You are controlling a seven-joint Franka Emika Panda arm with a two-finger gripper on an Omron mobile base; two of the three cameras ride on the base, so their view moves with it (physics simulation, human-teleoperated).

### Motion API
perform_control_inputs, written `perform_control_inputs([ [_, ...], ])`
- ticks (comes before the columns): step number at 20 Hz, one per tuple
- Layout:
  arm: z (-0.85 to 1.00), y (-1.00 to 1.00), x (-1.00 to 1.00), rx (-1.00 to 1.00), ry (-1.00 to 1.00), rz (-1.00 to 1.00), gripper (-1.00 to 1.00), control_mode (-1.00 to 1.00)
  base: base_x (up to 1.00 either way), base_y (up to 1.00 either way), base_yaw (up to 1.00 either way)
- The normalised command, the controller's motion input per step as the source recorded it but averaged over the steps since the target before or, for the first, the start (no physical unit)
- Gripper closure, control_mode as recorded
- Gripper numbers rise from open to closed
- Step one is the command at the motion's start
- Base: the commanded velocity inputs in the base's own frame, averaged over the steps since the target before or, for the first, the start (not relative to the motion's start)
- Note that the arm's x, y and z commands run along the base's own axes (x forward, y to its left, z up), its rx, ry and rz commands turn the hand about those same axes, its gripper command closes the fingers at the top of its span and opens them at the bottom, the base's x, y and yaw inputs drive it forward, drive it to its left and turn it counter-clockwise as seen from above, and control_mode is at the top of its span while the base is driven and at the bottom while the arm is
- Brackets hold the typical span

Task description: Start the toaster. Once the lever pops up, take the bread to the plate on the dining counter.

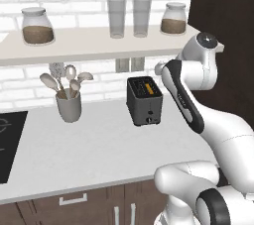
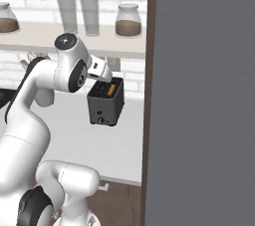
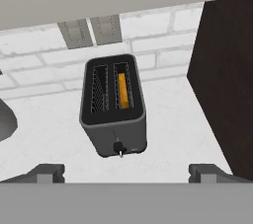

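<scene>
The toaster (image 3: 113, 107) stands on the grey worktop (image 1: 94, 149) by the brick wall, below and ahead of the gripper (image 3: 126, 172), whose jaws gape empty; the hand view reveals the bread (image 3: 122, 91) in its right slot and the lever (image 3: 118, 147) low.

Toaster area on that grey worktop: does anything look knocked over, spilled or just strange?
Nothing stands out. The toaster stands upright on the worktop, with the bread sitting straight in one slot and the other slot empty. The utensil cup and the shelf jars are upright, with no spills.
</scene>
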Motion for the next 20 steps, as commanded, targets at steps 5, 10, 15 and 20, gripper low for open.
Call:
perform_control_inputs([
  [5,0.00,0.00,0.00,0.00,0.00,0.00,-1.00,-1.00,0.00,0.00,0.00],
  [10,0.00,0.00,0.00,0.00,0.00,0.00,-1.00,-1.00,0.00,0.00,0.00],
  [15,0.00,0.00,0.00,0.00,0.00,0.00,-1.00,-1.00,0.00,0.00,0.00],
  [20,0.00,0.00,0.00,0.00,0.00,0.00,-1.00,-1.00,0.00,0.00,0.00],
])
